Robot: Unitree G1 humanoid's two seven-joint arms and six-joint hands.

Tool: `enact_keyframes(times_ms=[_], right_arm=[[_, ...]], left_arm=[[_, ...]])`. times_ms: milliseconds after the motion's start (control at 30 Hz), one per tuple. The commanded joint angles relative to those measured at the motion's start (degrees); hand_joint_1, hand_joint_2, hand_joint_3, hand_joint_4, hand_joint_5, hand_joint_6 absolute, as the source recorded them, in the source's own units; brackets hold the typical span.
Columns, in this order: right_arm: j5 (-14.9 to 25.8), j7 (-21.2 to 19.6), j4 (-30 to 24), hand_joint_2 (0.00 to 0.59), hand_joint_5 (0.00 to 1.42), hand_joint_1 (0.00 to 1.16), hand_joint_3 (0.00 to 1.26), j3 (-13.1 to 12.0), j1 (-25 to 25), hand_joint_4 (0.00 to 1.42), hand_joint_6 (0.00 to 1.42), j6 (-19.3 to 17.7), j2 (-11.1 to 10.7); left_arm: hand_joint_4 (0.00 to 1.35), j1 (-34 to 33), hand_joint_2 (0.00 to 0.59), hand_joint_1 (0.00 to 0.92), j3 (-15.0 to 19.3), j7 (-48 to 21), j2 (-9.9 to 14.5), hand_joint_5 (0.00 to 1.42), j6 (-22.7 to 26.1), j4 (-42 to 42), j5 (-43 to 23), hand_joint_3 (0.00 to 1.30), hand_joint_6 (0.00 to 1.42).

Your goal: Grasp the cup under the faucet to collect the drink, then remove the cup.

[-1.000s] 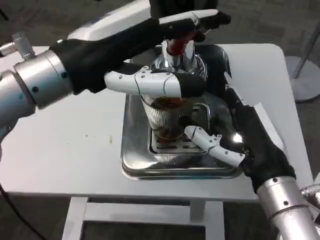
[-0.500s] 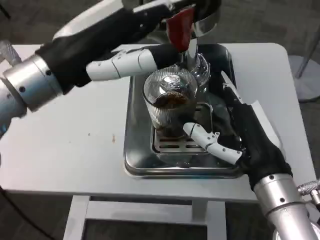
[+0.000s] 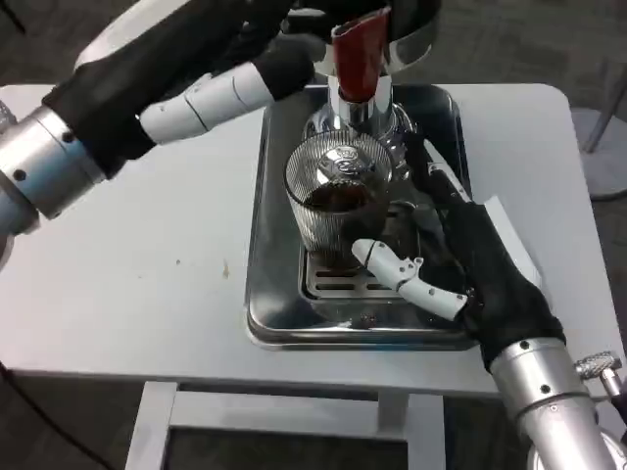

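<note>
Compared with a second ago, the left hand has lifted off the red handle toward 11 o'clock, fingers loosely extended, holding nothing. The ribbed cup, part-filled with dark drink, is held above the tray under the faucet. The right hand, at 4 o'clock, wraps it.

You have a white table in front of you, carrying a shiny metal tray with a raised rim near its middle. Inside the tray, toward the near edge, lies a slotted drip grate. On the bare tabletop left of the tray you can see a small dark speck, and beyond the table's edges there is grey carpeted floor.
</note>
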Motion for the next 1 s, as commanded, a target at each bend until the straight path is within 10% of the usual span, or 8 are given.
enact_keyframes(times_ms=[33, 1000], right_arm=[[-0.25, -0.42, -0.24, 0.260, 0.06, 0.62, 0.06, 0.32, 0.15, 0.05, 0.18, -0.58, 0.58], [2.09, 0.38, -0.72, 0.243, 0.12, 0.63, 0.01, -1.31, -0.18, 0.05, 0.26, -1.62, -0.11]], left_arm=[[0.18, 1.73, 0.038, 0.000, 2.65, 1.29, -0.77, 0.26, -1.05, -2.48, -1.94, 0.18, 0.33], [0.42, 28.24, 0.069, 0.005, 19.91, 4.78, 3.06, 0.54, -2.22, -14.96, -2.71, 0.35, 0.63]])
